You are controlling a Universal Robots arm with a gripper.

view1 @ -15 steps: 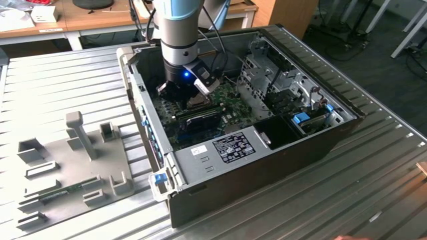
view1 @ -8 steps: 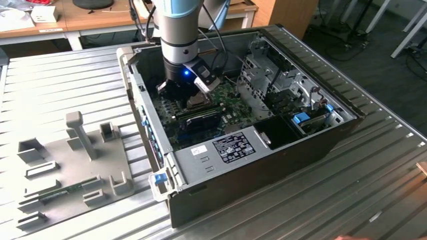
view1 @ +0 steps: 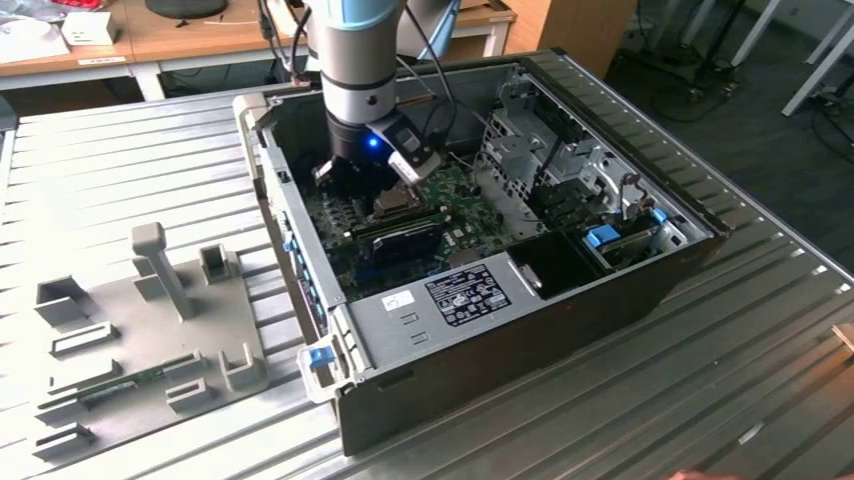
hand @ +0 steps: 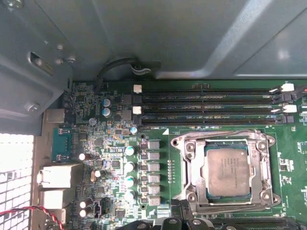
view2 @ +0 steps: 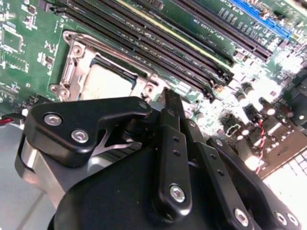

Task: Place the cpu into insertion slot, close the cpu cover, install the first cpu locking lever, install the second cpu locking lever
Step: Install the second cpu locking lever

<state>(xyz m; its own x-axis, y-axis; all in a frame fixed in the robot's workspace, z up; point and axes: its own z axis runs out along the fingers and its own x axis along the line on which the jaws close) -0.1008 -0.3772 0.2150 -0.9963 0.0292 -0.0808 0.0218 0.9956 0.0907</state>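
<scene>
While the arm reaches down into an open computer case, the scene reads as follows.

Setting: case (view1: pixel 534 300) lies on its side on a ribbed metal table (view1: pixel 120 170), its green board (view1: pixel 461 205) facing up.
Arm: in the exterior view it comes down from above into the rear part of the case, with a blue light at the wrist.
Gripper: (view2: pixel 170 103) black linkage fingers (view2: pixel 172 143) meet at a narrow tip with nothing between them; it hangs just above the board, beside the slot.
Cpu: (hand: pixel 228 170) flat grey-brown square, seated level inside the slot.
Slot: (hand: pixel 192 165) silvery rim on the green board, just beside 4 long black memory slots (hand: pixel 206 108).
Cover: (hand: pixel 264 165) thin silvery frame lying flat around the cpu, whose top shows through the cut-out.
Levers: cannot tell whether they are latched.
Beside the case: grey fixture plate (view1: pixel 147 340) with upright blocks sits on the table, toward the exterior view's left, well apart from the case's interior.
</scene>
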